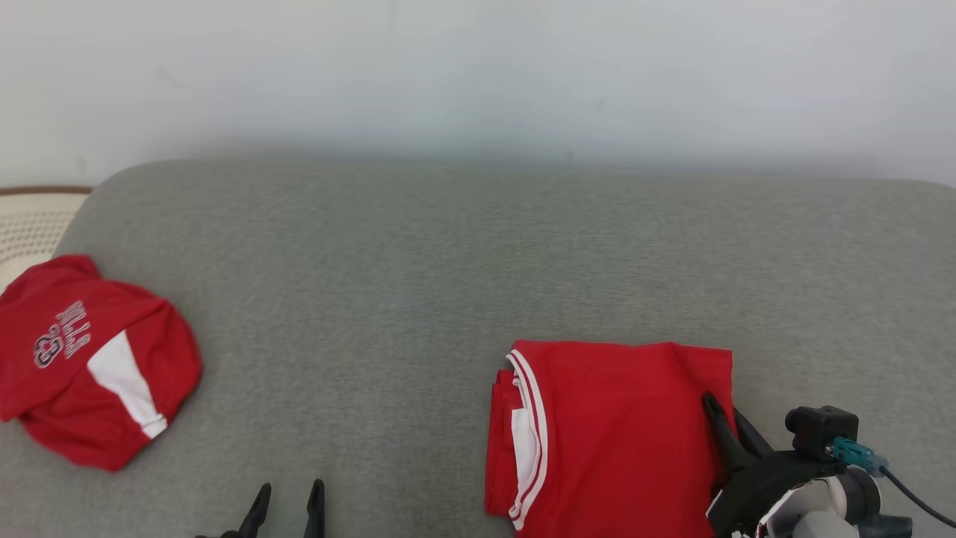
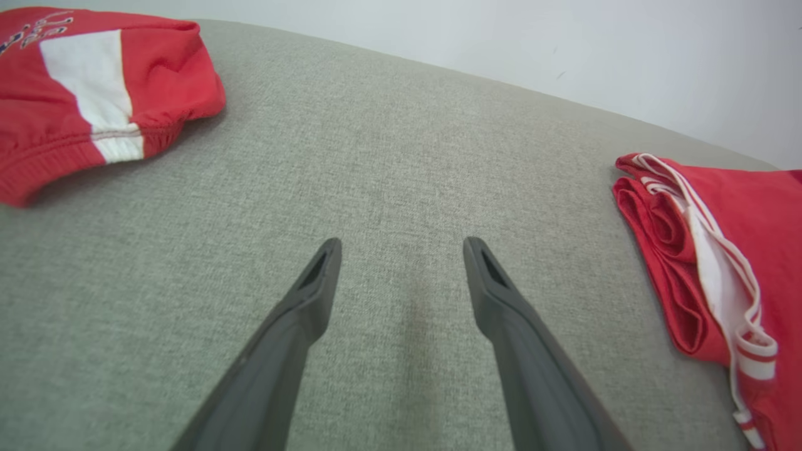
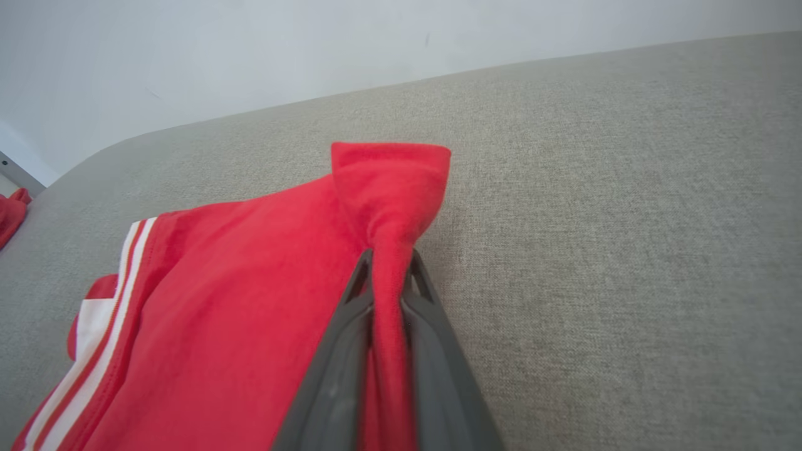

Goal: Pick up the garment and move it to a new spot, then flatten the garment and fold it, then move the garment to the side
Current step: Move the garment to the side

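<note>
Count: 2 red garments, 2 hands, 1 grey cushion [image 1: 448,284] under everything.

Garment 1, the folded garment [image 1: 620,426] [image 2: 752,250] [image 3: 219,326]: it lies flat on the cushion, toward the cushion's right end and close to its near edge. It's roughly rectangular. The white-striped trim and stacked layers face the cushion's left end.

Right hand [image 1: 723,409] [image 3: 390,258]: closed, gripping the folded garment at the edge that faces the cushion's right end. In the right wrist view I see cloth pinched between both fingers, with a small flap sticking up past the tips. The rest of the garment rests on the cushion. One small black camera [image 1: 818,430] with a teal plug sits on that wrist.

Left hand [image 1: 291,487] [image 2: 402,244]: fingers spread wide, holding nothing. It sits over bare cushion at the near edge, left of the cushion's middle, apart from both garments.

Garment 2, the crumpled jersey [image 1: 89,359] [image 2: 94,81]: red with a white panel, lettering and a "23". It's bunched at the cushion's left end, partly over the rounded corner, with neither hand touching it.

Pale wall [image 1: 478,75] runs behind the cushion's far edge. One cream woven thing [image 1: 30,224] sits past the cushion's left end; I can't tell what it is.
</note>
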